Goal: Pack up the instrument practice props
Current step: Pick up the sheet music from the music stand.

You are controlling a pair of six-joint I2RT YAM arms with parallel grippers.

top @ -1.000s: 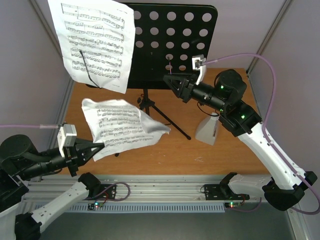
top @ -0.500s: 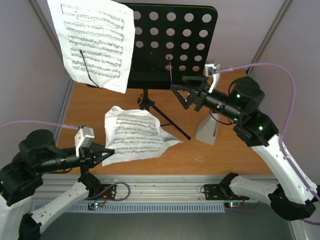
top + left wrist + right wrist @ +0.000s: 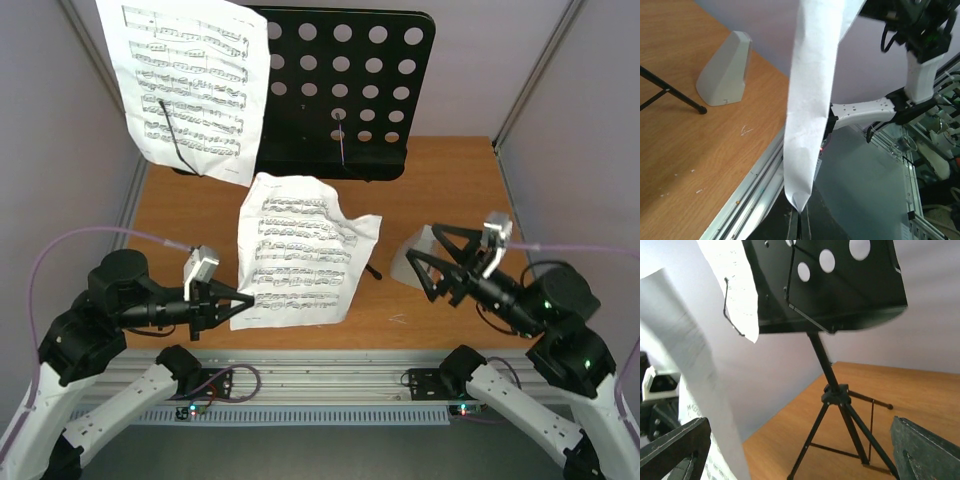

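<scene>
Your L gripper [image 3: 247, 297] pinches the crumpled paper sheet of music [image 3: 300, 250] by a corner, above the wood table [image 3: 450, 180]. R gripper [image 3: 421, 243] is wide, empty, well above the white pyramid metronome [image 3: 398, 272]; perforated black stand [image 3: 340, 90] behind.

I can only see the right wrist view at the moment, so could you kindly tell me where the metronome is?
Observer: The metronome stands upright on the table, well below the right gripper, whose fingers are open and hold nothing.
Operator: Thank you. Is the white paper at my left edge being held by something?
Observer: Yes. That is the loose sheet of music, and the left gripper is shut on its edge, holding it up off the table.
</scene>
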